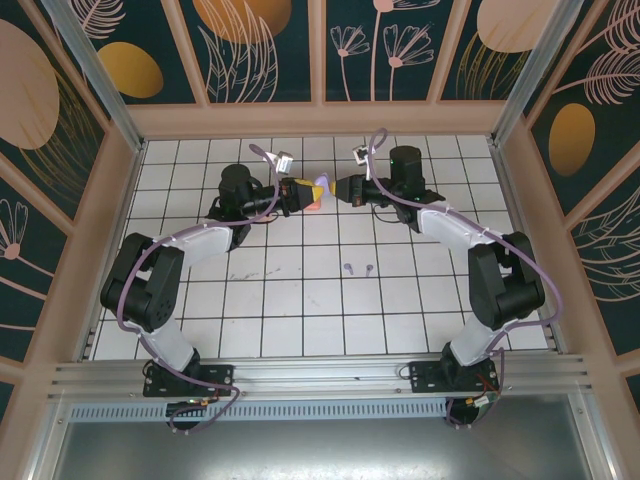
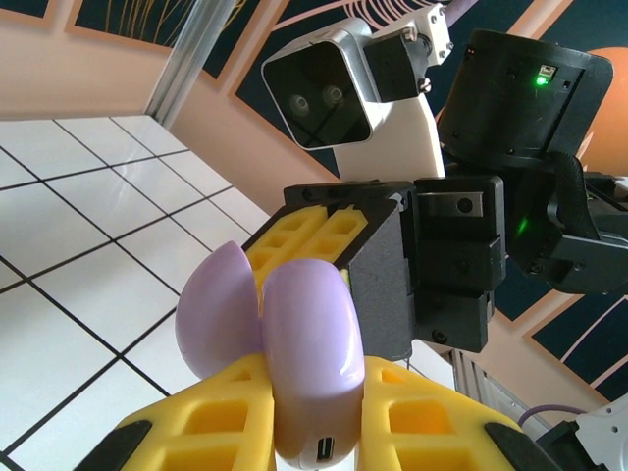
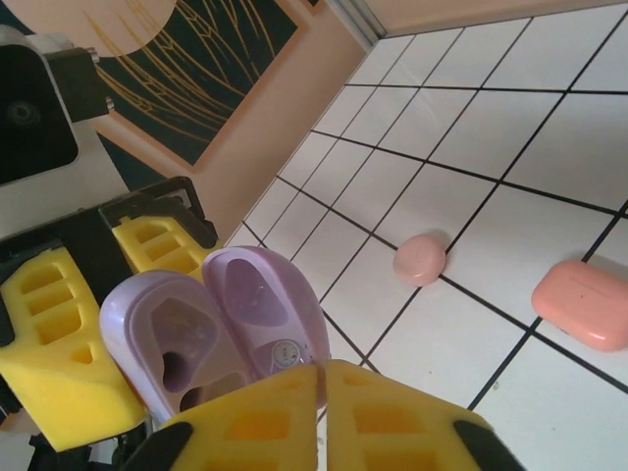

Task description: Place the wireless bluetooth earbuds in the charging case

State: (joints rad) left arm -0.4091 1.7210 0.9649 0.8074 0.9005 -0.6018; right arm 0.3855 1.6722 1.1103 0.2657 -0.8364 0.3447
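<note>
Earbuds come first: two purple earbuds (image 1: pixel 358 268) lie side by side on the white desk (image 1: pixel 300 310), near its middle and well apart from both arms. They are too small to tell which way their stems point.

On the left, the left claw (image 1: pixel 300 191) is clamped on the base of the purple charging case (image 2: pixel 309 343) and holds it in the air above the far part of the desk. The long axis of the case runs along the fingers of this claw, with the port end toward its wrist. The lid (image 3: pixel 260 294) is swung open beside the base, and both hollows face the right arm.

The right claw (image 3: pixel 319 388) has its fingers pressed together at the rim of the lid; whether it pinches the rim, I cannot tell. Beneath the left arm and its claw, a pale pink case (image 3: pixel 420 260) and a coral case (image 3: pixel 581 304) rest on the desk.

I judge the step in hand is opening the case. Next, the right claw must let go, go down to one earbud and take it by a fine pinch.
</note>
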